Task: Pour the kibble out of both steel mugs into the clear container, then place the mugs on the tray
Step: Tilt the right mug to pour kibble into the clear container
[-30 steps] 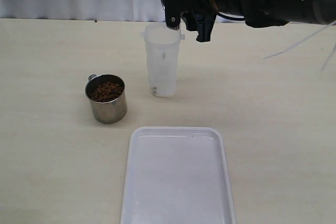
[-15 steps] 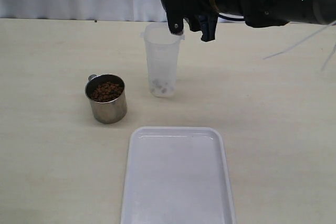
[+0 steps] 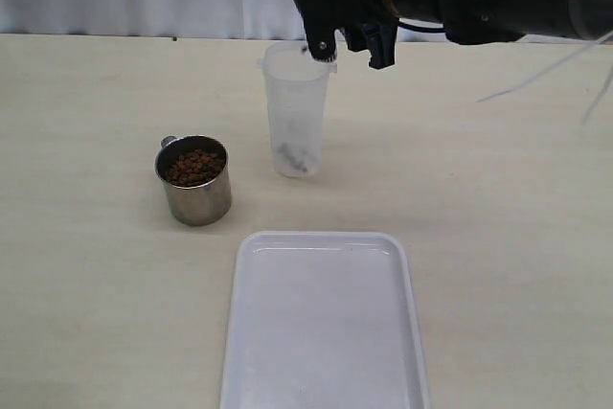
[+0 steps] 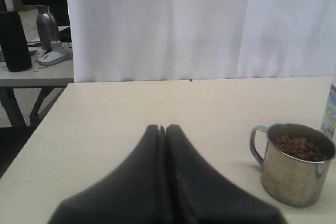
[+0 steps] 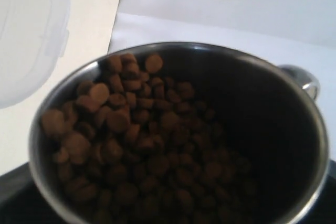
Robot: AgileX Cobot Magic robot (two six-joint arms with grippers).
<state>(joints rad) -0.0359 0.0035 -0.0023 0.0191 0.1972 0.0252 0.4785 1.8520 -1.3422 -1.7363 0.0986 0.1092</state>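
Pouring from the steel mug clamped in the right end effector above the clear container, with kibble mostly unpoured, calling for steeper tilt; left end effector pressed together near the other mug.

we see one steel mug of brown kibble upright left of the clear container, few pellets inside; second mug, kibble-filled, by its rim; white tray in front.
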